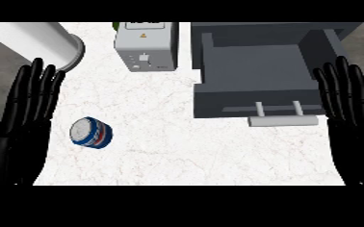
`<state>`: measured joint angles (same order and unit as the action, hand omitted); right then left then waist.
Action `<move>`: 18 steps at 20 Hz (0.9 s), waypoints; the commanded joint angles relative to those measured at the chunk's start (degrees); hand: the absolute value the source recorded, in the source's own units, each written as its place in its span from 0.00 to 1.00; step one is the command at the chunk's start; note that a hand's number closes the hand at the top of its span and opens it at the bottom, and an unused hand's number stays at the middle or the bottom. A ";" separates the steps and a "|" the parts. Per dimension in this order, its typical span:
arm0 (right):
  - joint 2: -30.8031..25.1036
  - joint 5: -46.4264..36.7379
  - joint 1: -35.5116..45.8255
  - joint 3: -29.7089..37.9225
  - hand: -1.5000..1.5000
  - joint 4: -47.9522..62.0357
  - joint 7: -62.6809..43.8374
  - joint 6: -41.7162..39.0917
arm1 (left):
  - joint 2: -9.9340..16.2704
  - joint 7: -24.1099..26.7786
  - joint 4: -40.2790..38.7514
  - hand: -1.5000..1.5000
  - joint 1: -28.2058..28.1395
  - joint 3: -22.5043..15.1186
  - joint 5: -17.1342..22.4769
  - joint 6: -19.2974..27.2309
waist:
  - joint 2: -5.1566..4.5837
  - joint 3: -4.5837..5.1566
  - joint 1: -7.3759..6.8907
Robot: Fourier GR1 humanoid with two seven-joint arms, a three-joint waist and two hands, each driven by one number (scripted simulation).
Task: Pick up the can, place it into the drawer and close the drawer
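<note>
The can (91,132) stands upright on the desk just right of my spread, empty left robot hand (28,107), while my right robot hand (344,101), also spread, rests beside the open drawer (256,72).

White marble counter (177,149) w/ can (91,132), open drawer unit (259,72), grey box (146,45).

Blue can (91,132) with red-and-white markings stands on white, faintly veined counter (171,144), left of the dark grey drawer (249,77).
</note>
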<state>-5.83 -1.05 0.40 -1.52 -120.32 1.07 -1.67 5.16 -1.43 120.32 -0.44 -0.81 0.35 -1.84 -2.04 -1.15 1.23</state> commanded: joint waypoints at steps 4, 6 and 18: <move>1.88 0.66 -2.23 -0.18 0.00 3.80 2.91 -0.28 | 6.07 1.78 -0.25 0.00 -1.05 6.08 13.64 -11.29 | 2.03 1.17 -1.42; 2.26 0.05 -3.78 -1.24 0.00 -0.21 -0.34 0.73 | 8.81 4.87 0.70 0.00 -5.57 9.04 21.80 -18.23 | 2.19 1.24 -1.77; 0.39 7.56 -14.35 12.34 0.00 1.06 -5.69 0.24 | 17.09 -17.23 4.71 0.00 -12.69 20.47 29.80 -18.71 | 2.16 1.12 -1.36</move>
<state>-5.45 4.16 -10.94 8.59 -120.20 -7.86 0.83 19.79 -14.43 121.82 -11.77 14.70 24.39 -18.74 0.09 -0.02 -0.09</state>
